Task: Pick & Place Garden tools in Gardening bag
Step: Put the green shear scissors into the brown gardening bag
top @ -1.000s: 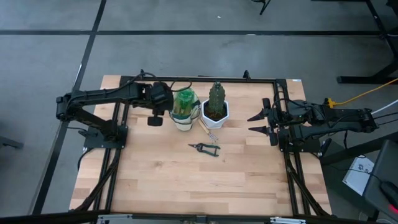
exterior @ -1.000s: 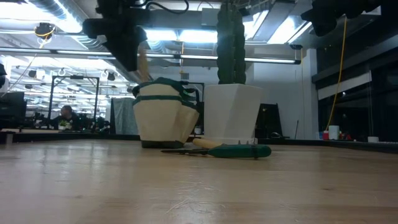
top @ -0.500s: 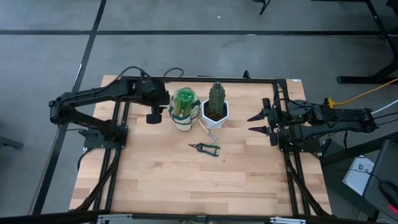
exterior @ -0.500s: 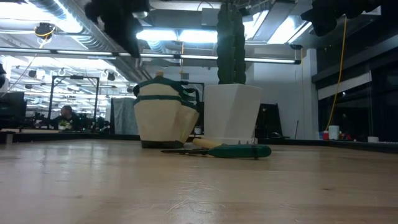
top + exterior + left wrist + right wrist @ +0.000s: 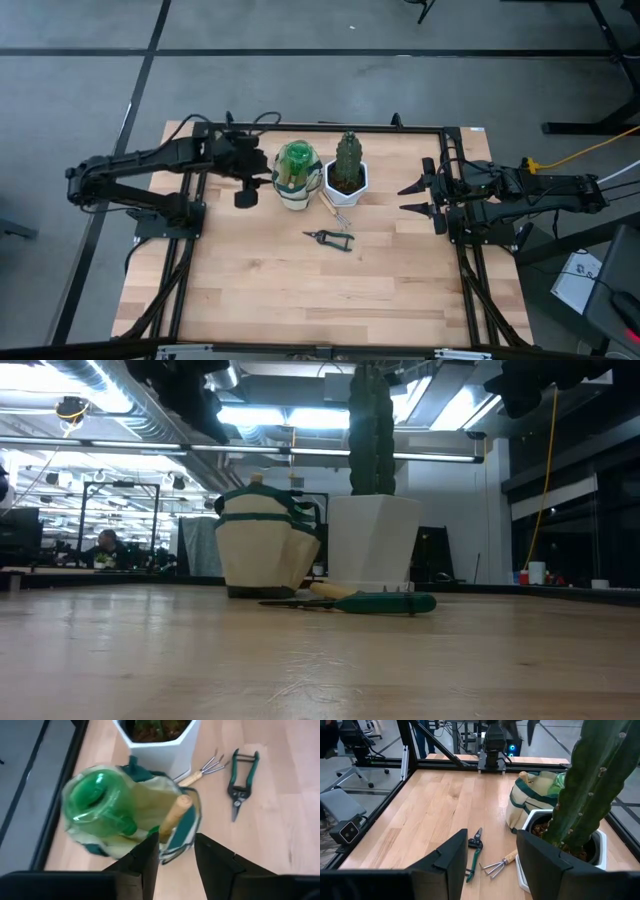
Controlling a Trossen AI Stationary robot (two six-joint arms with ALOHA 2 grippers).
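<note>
Light wooden butcher-block table (image 5: 300, 290) carries a small beige canvas bag with dark green trim (image 5: 296, 192), touching a white hexagonal plant pot (image 5: 346, 183) beside it. A thin wooden-handled hand fork (image 5: 335, 211) lies just beside the pot, and green-handled pruning shears (image 5: 330, 239) lie flat near the fork.

bag (image 5: 295, 190): on table (image 5: 260, 290), left of cactus pot (image 5: 346, 183) | bottle (image 5: 297, 163), trowel (image 5: 172, 816): in bag | fork (image 5: 337, 213), shears (image 5: 331, 238): on table before pot
</note>
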